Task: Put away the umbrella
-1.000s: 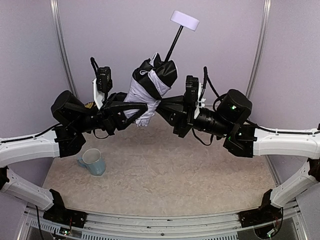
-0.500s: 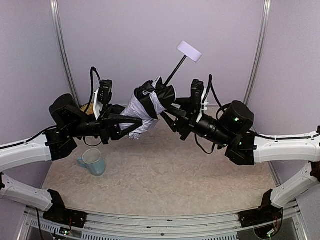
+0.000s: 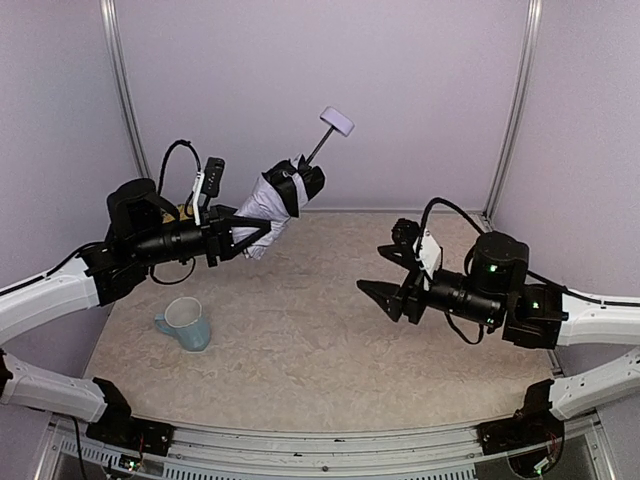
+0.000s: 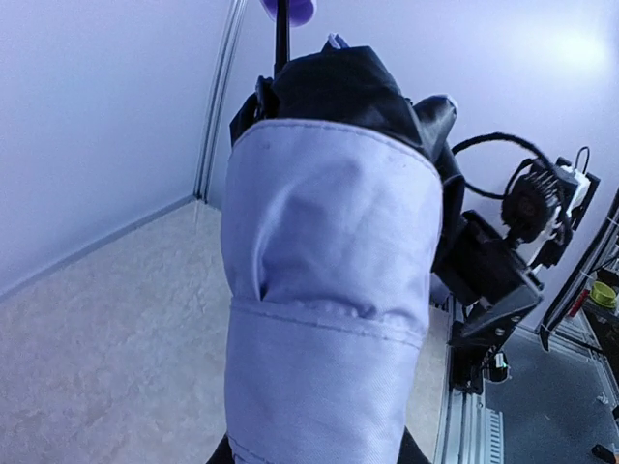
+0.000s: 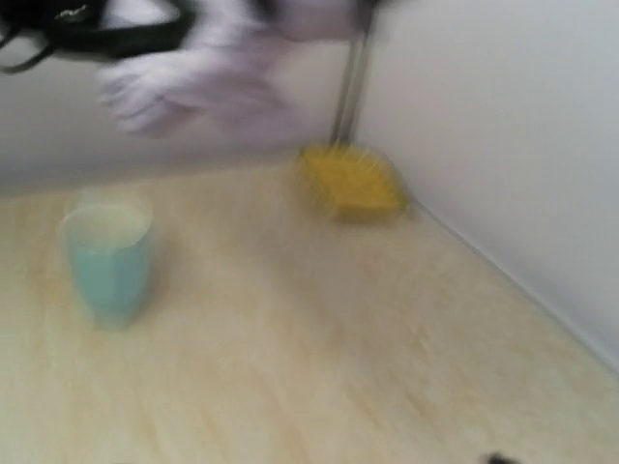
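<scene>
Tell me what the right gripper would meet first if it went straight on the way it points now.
The open right gripper points left over the table; its wrist view shows the line passing between the mug and the yellow object, below the umbrella. Bare table probably comes first, but depth is unclear.

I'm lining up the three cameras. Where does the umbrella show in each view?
Top external: the umbrella is upper left of centre, gripped by the left tool above the table.
Left wrist: it fills the middle of the picture.
Right wrist: a blurred pale shape along the top left.
Shared landmark: the beige table, in all three.
</scene>
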You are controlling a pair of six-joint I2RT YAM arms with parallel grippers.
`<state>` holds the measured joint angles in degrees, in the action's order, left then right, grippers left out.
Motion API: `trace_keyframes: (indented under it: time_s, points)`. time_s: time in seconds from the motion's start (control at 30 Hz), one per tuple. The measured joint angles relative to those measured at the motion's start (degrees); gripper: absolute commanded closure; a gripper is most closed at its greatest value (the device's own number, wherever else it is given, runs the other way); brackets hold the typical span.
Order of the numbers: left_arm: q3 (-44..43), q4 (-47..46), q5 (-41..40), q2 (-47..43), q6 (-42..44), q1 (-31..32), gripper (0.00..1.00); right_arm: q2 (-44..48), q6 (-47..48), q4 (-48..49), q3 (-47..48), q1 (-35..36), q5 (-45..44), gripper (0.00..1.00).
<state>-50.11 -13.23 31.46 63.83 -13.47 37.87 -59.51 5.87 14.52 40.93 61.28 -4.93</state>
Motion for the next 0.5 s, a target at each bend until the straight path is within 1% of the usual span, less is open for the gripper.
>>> trace_keyframes:
  time_s: [0.03,0.07,0.13,0.2,0.3,0.4,0.5]
  points:
    - [0.02,1.11,0.17,1.36,-0.15,-0.31,1.0,0.04,0.87,-3.06,0.83,1.03,-0.57,0.03]
    - [0.04,2.05,0.55,2.67,-0.22,-0.42,1.0,-0.35,3.04,-6.97,2.29,2.51,-1.31,0.0]
    - [0.17,4.28,2.8,6.34,-0.37,-0.44,1.0,-2.71,7.08,-14.12,6.88,5.27,-2.62,0.0]
    - [1.2,5.92,5.6,9.9,-0.59,-0.44,1.0,-7.06,11.58,-20.31,13.49,7.91,-4.74,0.0]
    - [4.33,7.45,9.44,13.49,-1.55,-0.35,1.0,-14.43,20.22,-24.98,21.4,11.34,-10.29,0.0]
    - [6.16,9.07,11.89,14.97,-2.01,0.22,1.0,-20.26,30.84,-27.26,22.82,13.64,-16.52,0.0]
    - [6.29,9.44,13.99,15.17,-1.97,1.36,1.0,-24.44,40.19,-30.23,22.08,13.86,-19.71,0.0]
